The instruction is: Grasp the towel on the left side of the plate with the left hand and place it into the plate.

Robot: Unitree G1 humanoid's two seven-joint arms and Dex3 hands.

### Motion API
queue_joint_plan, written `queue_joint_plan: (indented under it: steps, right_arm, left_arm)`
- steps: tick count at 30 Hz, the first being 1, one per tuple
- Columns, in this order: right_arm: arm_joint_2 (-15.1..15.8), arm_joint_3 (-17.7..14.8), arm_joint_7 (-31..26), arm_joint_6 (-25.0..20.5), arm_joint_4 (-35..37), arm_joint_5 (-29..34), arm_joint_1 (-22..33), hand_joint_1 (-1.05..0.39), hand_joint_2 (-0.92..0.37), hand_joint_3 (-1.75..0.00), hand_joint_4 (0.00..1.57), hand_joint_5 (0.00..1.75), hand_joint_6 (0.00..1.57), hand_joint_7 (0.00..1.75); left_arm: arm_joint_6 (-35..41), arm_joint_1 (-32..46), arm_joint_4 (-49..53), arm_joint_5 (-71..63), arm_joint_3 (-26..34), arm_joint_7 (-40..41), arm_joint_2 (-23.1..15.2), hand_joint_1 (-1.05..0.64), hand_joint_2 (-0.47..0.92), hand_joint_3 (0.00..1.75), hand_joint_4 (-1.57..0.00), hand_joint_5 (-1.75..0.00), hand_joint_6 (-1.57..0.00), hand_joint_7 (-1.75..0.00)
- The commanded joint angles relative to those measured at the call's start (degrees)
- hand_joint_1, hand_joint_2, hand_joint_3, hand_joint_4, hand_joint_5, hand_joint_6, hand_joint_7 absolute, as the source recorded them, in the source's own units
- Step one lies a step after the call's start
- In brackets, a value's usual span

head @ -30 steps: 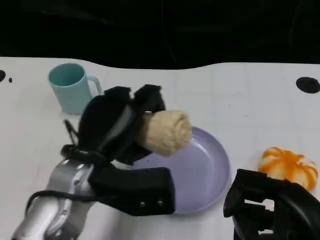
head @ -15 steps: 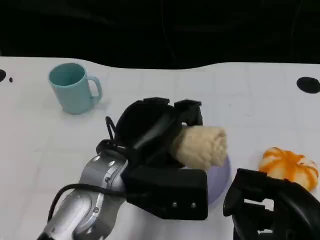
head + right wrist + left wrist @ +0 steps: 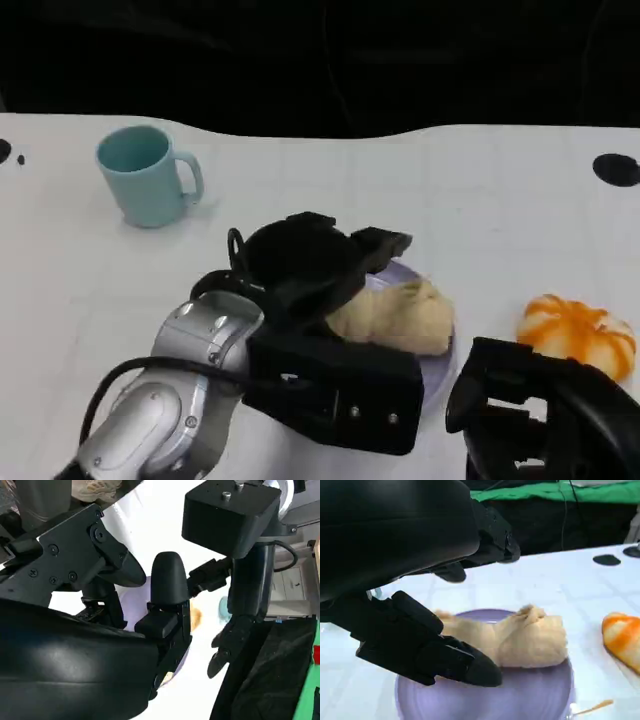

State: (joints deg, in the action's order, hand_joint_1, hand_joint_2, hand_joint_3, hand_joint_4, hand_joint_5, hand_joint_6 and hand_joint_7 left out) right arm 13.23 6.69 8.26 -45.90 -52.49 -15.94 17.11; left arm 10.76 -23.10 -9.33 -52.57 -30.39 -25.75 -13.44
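Rolled beige cloth towel (image 3: pixel 520 640) lies in the round lavender plate (image 3: pixel 530 700); left hand (image 3: pixel 305 265) hovers over it, fingers spread, released; towel looks soft, light; best grasped mid-roll.

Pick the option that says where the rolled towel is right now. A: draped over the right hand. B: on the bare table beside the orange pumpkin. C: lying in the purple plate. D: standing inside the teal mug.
C: the rolled towel lies on the purple plate, with the left hand above it, fingers apart.
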Motion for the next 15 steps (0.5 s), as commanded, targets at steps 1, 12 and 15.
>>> queue_joint_plan:
  steps: [1, 12, 15]
  right_arm:
    - [0.19, -0.11, -0.24, -0.27, -0.48, -0.27, -0.03, -0.08, -0.50, -1.30, 0.75, 1.75, 0.67, 1.55]
    - [0.35, -0.43, 0.29, 0.60, -0.02, -0.38, 0.07, -0.09, -0.49, -1.30, 0.75, 1.75, 0.67, 1.55]
    - [0.35, -0.51, 0.22, 0.23, -0.15, -0.46, -0.06, -0.10, -0.49, -1.30, 0.75, 1.75, 0.67, 1.55]
  left_arm:
    - [0.61, -0.13, -2.33, -0.39, 1.26, -1.77, -1.61, -0.88, 0.92, 0.18, 0.00, -0.37, -0.08, 0.00]
    - [2.19, 4.03, -12.12, 9.09, 9.14, -6.64, -4.01, -0.84, 0.92, 0.20, -0.01, -0.46, -0.14, -0.03]
    - [2.54, 6.13, -15.17, 15.20, 13.26, -7.72, -4.77, -0.77, 0.92, 0.17, -0.04, -0.52, -0.18, -0.05]
